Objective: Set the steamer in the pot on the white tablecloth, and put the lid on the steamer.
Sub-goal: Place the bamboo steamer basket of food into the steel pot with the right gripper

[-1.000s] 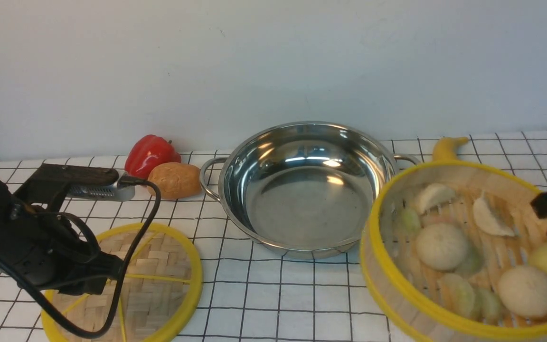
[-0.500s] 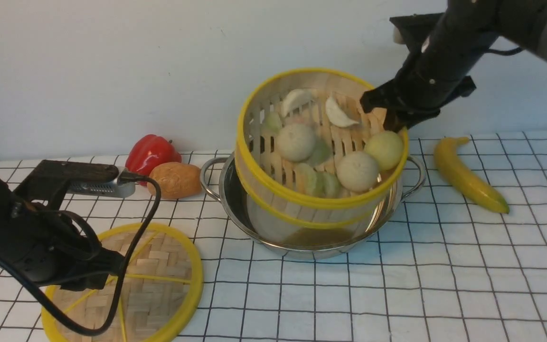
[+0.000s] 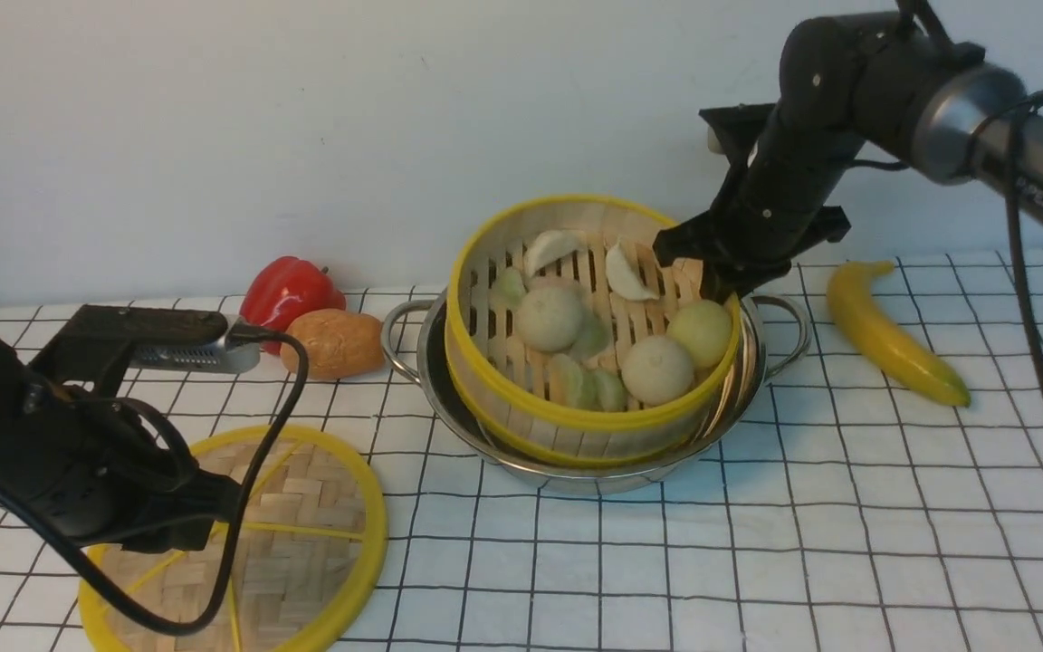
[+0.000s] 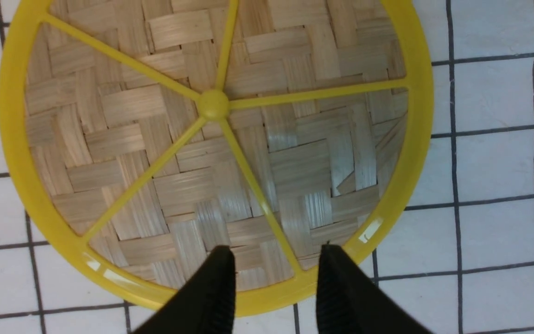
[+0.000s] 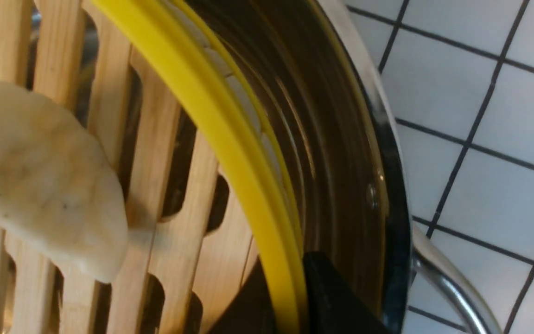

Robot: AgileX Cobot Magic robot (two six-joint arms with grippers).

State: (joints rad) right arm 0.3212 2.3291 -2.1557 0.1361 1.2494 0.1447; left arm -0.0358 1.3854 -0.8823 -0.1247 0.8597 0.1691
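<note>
R pincer [image 5: 290, 278] clamps 1 steamer [image 3: 576, 426] in 1 pot [image 3: 399, 340]; L pincer [image 4: 274, 260] spread over 1 lid [image 4: 211, 139]; 3 buns [image 3: 657, 369], prob.

Mirror steel, pale bamboo and glossy yellow plastic on matt cloth.

The pot [image 3: 576, 477] is polished stainless steel, mirror-bright. The steamer [image 3: 594, 441] has smooth, matt wooden slats and walls bound by glossy yellow plastic rims. The lid [image 3: 304, 525] is woven bamboo strip with a faint sheen, its rim and spokes the same plastic. The white tablecloth [image 3: 847, 543] looks matt. The left pincer [image 4: 276, 247] is matt black plastic, ribbed inside.
</note>
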